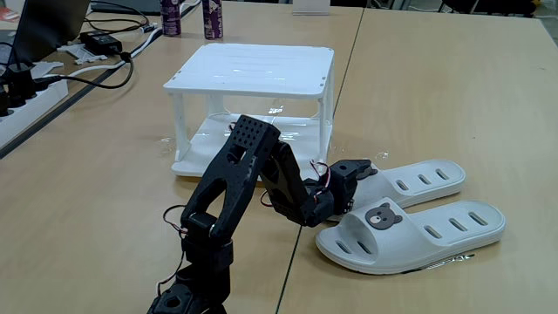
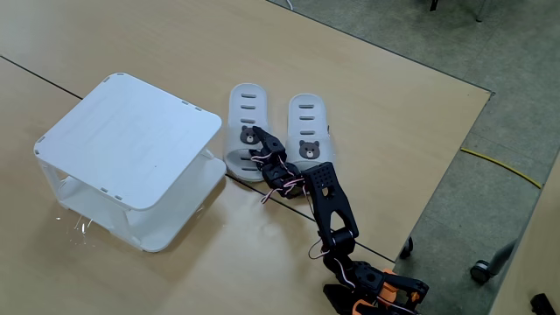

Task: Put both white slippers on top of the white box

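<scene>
Two white slippers lie side by side on the wooden table, flat, with bear badges on their straps. In a fixed view they are the nearer slipper (image 1: 436, 228) and the farther slipper (image 1: 427, 180); from above, the right slipper (image 2: 308, 118) and the left slipper (image 2: 248, 101). My black gripper (image 1: 362, 168) (image 2: 262, 149) is low at the strap end of the farther/left slipper, touching or very close to it. Its fingers are hidden against the strap, so their opening is unclear. The white box (image 1: 253, 65) (image 2: 131, 131) stands just beside the slippers with nothing on its top.
A power strip (image 1: 26, 92), black cables and an adapter (image 1: 103, 41) lie at the table's far left. Two dark bottles (image 1: 212, 17) stand behind the box. The arm's base (image 2: 372, 289) sits near the table edge, with floor and a yellow cable (image 2: 499, 166) beyond it.
</scene>
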### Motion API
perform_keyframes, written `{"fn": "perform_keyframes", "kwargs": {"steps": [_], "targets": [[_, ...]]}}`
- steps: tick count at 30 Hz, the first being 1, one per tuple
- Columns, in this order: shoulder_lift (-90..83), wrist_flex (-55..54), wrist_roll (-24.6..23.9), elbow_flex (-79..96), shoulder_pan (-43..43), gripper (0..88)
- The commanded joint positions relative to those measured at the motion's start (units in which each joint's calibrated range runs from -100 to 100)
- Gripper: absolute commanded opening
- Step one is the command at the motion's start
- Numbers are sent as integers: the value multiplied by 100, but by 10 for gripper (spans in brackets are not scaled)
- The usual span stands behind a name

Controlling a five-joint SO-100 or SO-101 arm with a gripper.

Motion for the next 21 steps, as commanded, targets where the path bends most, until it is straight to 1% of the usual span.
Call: {"fn": "perform_keyframes", "kwargs": {"steps": [1,6,7,8,10,11,15,17,19,21], "targets": [[-54,11,42,-1005,88,294],[98,11,42,-1203,88,292],[123,11,42,-1194,88,268],[148,11,42,-1185,88,208],[224,20,42,-1185,88,33],[258,20,42,-1185,88,3],[157,20,42,-1221,96,7],[-272,37,42,-1185,96,8],[-929,719,42,-1113,88,8],[-1871,1892,42,-1086,129,8]]}}
